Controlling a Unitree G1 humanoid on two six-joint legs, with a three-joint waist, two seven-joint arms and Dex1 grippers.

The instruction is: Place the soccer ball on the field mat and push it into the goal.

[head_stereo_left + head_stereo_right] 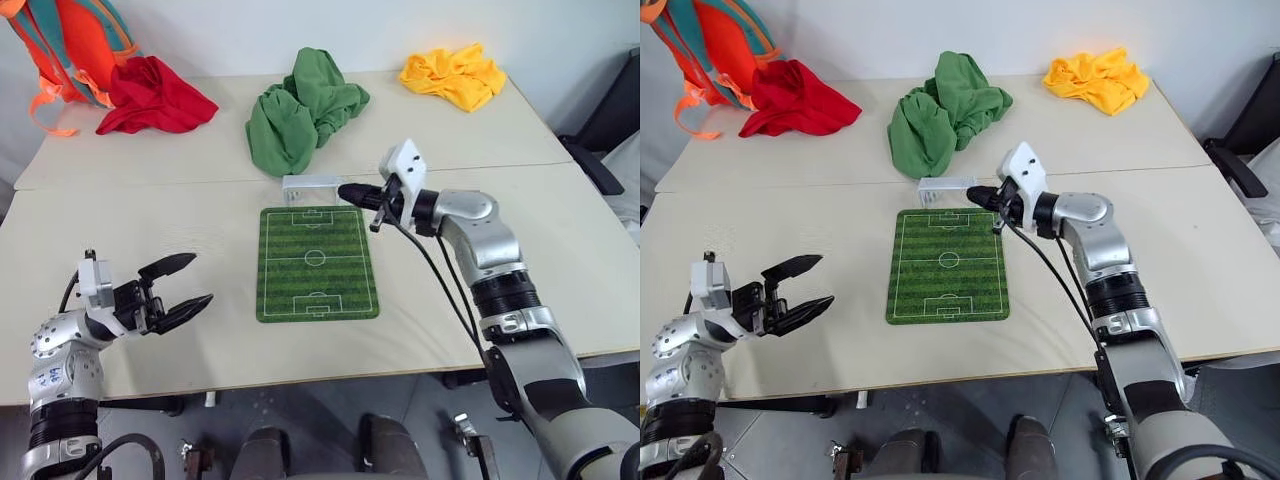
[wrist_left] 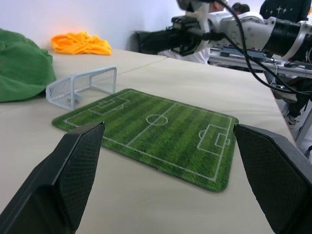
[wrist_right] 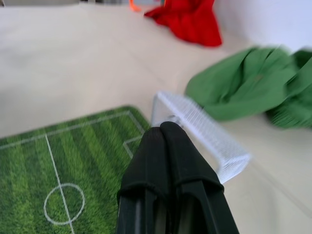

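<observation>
Lying flat, striped mat [image 1: 317, 264] fronts meshed goal [image 1: 309, 188].

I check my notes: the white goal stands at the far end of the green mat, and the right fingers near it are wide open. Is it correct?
Not quite. The right gripper has its fingers pressed shut, as the right wrist view shows. The goal does stand at the far end of the mat.

Left gripper [image 2: 168, 175] fingers wide apart, nothing between them. Field mat [image 2: 151, 134] flat on table [image 2: 204, 90] just beyond fingertips. Goal [image 2: 80, 87] at mat's far end, touching or just off its edge, mouth facing mat. Green cloth [image 2: 22, 70] beside goal; yellow cloth [image 2: 80, 44] farther back. Right gripper [image 2: 151, 41] above table, fingers pressed together, pointing toward goal side.
</observation>
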